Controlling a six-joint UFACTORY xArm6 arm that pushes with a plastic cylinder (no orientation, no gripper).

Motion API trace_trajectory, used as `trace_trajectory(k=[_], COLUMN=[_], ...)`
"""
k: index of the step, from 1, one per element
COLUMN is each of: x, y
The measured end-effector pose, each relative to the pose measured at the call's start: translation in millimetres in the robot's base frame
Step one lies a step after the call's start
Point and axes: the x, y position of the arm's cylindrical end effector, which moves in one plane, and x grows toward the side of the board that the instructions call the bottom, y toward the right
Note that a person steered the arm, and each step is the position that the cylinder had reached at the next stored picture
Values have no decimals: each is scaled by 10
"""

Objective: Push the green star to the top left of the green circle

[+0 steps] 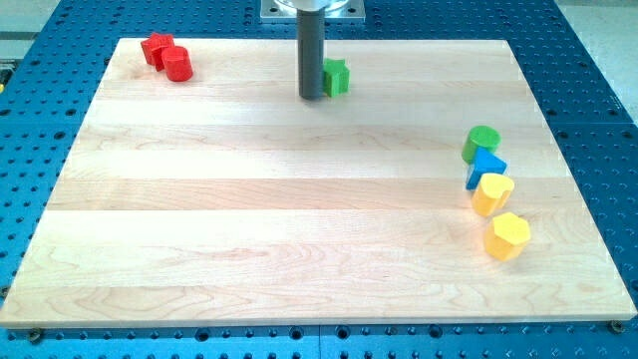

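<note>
The green star (337,77) lies near the view's top, a little right of centre, on the wooden board (299,219). My tip (311,97) rests on the board right at the star's left side, touching or nearly touching it. The green circle (481,142) sits far off at the view's right, well below and right of the star.
A blue block (486,165) lies just below the green circle, then a yellow block (492,192) and a yellow hexagon (507,236) in a column. A red star (156,47) and a red cylinder (178,65) sit at the top left. A blue perforated table surrounds the board.
</note>
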Motion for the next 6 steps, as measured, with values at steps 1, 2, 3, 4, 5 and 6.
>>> trace_trajectory(k=[1,2,3,4,5,6], x=[-208,-410,-20,119,18,43], y=[-113,532,1268,1489,1026,766])
